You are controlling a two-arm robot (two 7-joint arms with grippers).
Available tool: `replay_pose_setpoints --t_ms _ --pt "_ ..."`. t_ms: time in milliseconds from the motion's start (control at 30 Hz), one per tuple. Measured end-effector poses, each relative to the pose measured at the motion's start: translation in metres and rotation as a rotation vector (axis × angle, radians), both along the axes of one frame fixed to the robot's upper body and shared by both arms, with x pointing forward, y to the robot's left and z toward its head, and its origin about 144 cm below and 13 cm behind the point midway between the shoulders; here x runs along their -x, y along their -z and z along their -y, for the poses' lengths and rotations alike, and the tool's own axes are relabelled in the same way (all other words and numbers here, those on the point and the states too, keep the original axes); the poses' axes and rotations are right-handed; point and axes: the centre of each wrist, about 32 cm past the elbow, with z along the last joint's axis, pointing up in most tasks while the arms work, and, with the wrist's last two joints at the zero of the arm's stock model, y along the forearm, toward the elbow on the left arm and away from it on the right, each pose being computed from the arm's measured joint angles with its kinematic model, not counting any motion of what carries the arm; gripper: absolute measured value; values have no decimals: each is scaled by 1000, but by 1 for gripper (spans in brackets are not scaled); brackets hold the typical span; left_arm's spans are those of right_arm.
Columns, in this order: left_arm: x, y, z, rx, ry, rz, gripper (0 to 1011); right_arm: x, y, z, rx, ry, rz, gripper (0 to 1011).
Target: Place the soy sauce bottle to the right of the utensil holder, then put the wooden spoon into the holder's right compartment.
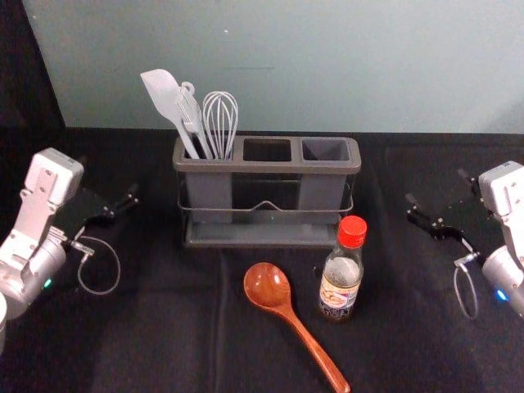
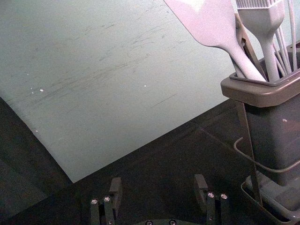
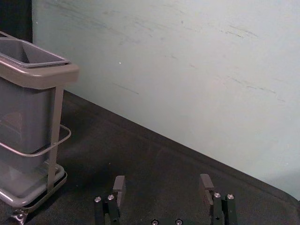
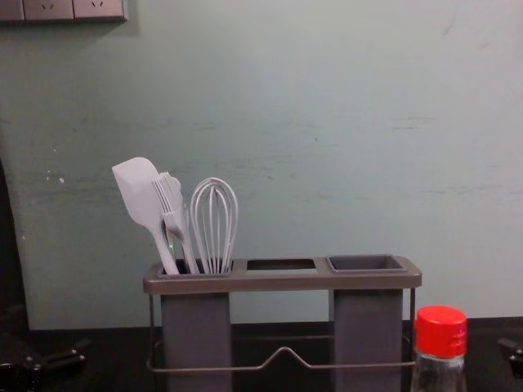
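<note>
The utensil holder (image 1: 266,167) stands at the back middle, its left compartment full of tools and its right compartment (image 1: 326,151) holding nothing. In front of its right end the soy sauce bottle (image 1: 341,274) stands upright, red cap on top. The wooden spoon (image 1: 282,307) lies left of the bottle, bowl toward the holder, handle slanting to the near right. My left gripper (image 1: 123,206), left of the holder, is open and holds nothing, as the left wrist view shows at the gripper (image 2: 158,192). Out to the right, my right gripper (image 1: 438,201) is open; the right wrist view shows its gripper (image 3: 162,192) with nothing between.
A white spatula (image 4: 140,192), a brush (image 4: 173,211) and a whisk (image 4: 214,224) stick up from the holder's left compartment. Behind the black-covered table (image 1: 172,327) rises a pale wall (image 1: 327,65). Wall sockets (image 4: 61,10) are high at the left.
</note>
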Motion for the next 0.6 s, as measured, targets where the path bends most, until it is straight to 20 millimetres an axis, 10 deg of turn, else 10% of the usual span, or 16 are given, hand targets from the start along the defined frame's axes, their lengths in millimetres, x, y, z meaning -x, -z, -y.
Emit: replay_pose_setpoints --t_ms 600 --pt "0 0 0 0 0 0 1005 0 0 0 0 0 0 1004"
